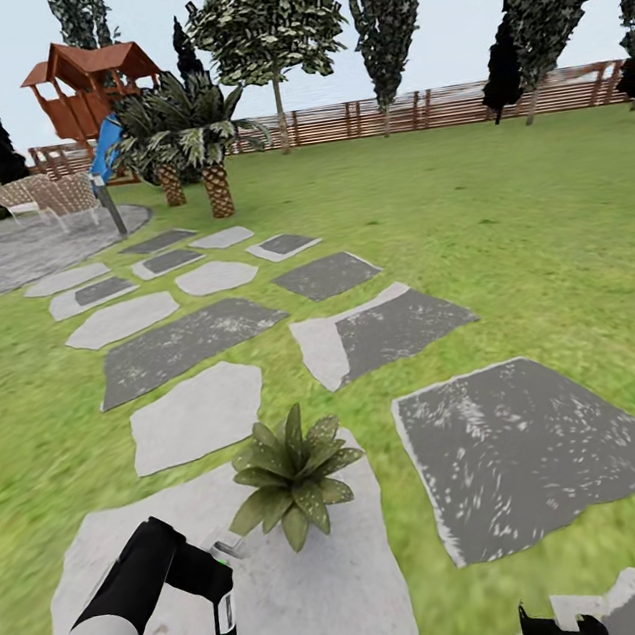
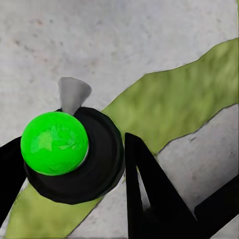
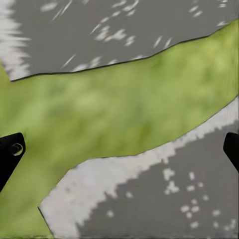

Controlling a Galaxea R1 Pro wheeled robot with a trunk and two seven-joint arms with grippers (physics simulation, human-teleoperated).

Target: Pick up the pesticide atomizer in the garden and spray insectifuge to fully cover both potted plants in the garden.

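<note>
A potted plant (image 1: pixel 295 477), a low rosette of speckled green leaves, sits on a large pale stepping stone (image 1: pixel 325 589) near me. Just left of it my left gripper (image 1: pixel 207 575) is shut on the pesticide atomizer (image 1: pixel 225 613), a dark green bottle with a white label, hanging upright above the stone. Its white trigger head (image 1: pixel 227 549) points toward the plant's leaves, a short gap away. In the left wrist view the atomizer (image 2: pixel 74 154) sits between the black fingers (image 2: pixel 149 189). My right gripper (image 1: pixel 563 626) is low at the right and stands open (image 3: pixel 119 149) over grass and stone.
Grey and pale stepping stones (image 1: pixel 185 341) run across the lawn toward a round paved patio (image 1: pixel 16 254) with chairs. Palms (image 1: pixel 210 161), a grey post (image 1: pixel 110 205), a wooden play tower (image 1: pixel 88 87) and a slatted fence (image 1: pixel 410 111) stand at the back. Lawn (image 1: pixel 526 217) lies to the right.
</note>
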